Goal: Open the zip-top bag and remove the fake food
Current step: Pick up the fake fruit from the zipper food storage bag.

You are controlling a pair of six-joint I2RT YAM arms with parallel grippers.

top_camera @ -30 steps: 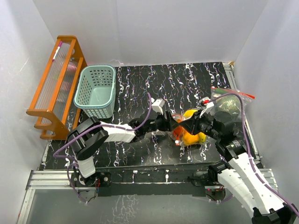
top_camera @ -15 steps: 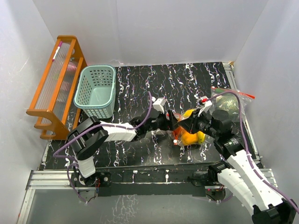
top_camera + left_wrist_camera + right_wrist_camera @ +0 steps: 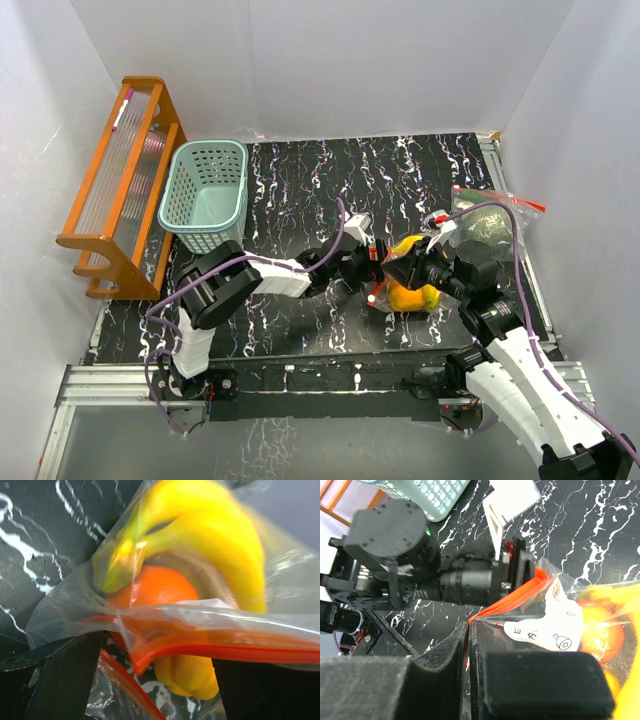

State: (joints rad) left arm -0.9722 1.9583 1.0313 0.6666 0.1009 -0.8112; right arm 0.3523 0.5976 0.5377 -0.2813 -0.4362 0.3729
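The teal basket (image 3: 205,195) stands at 10 o'clock on the marbled desk (image 3: 300,180). Towards 4 o'clock, my left jaws are spread wide, with the red zip rim (image 3: 240,650) of the bag (image 3: 410,297) running between them. A banana (image 3: 220,535), orange (image 3: 160,587) and pepper (image 3: 185,672) sit inside the bag. At its 9 o'clock side, my right jaws are pressed together, pinching that rim.

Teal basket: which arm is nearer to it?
Left. The left arm bends just below the teal basket; the right arm sits far to its right, beyond the zip-top bag.
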